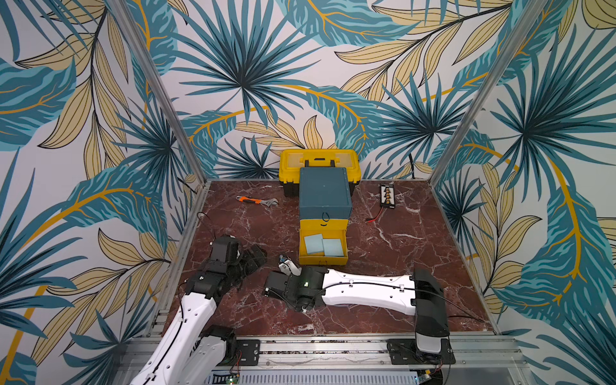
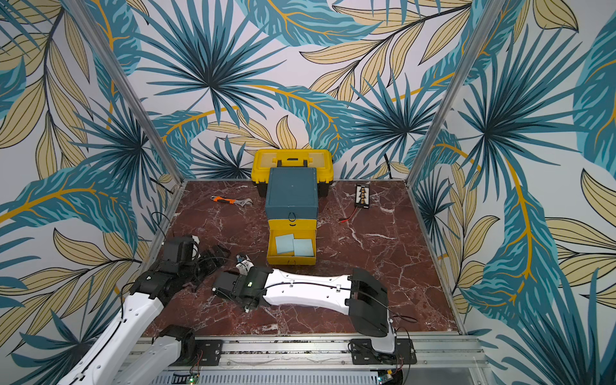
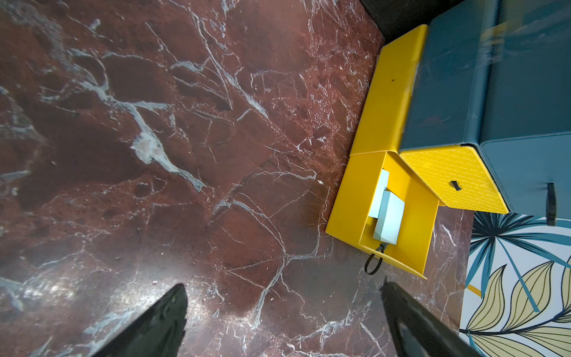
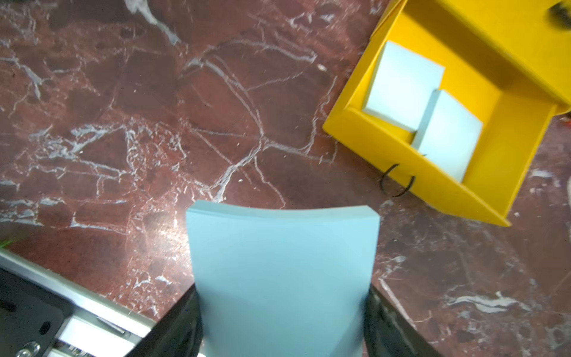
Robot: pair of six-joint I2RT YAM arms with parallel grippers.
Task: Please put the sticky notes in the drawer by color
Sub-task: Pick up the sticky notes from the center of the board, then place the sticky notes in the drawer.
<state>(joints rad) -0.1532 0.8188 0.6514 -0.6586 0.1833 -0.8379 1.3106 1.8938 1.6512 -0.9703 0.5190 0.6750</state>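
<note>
The red marble table (image 1: 383,266) carries both arms. The right arm (image 1: 366,290) rises from its base at the near edge. It bends sharply at the elbow, and its white forearm lies low and level across the table towards the left arm's side. Its wrist ends just in front of the open drawer. The left arm (image 1: 193,320) reaches up from the near corner, its wrist bent towards the drawer.

The chest of drawers (image 1: 325,193) stands at the back, in front of a yellow toolbox (image 1: 318,160). Its bottom yellow drawer (image 1: 322,259) is pulled out, and two blue sticky notes (image 1: 314,244) (image 1: 333,247) lie side by side inside.

In its wrist view, the right gripper (image 4: 282,309) is clamped on a third blue sticky note (image 4: 282,262). This note bows between the fingers (image 4: 185,321) above bare table, near the drawer's front but apart from it. The left gripper (image 3: 284,282) holds nothing, its fingers (image 3: 160,321) spread wide.
</note>
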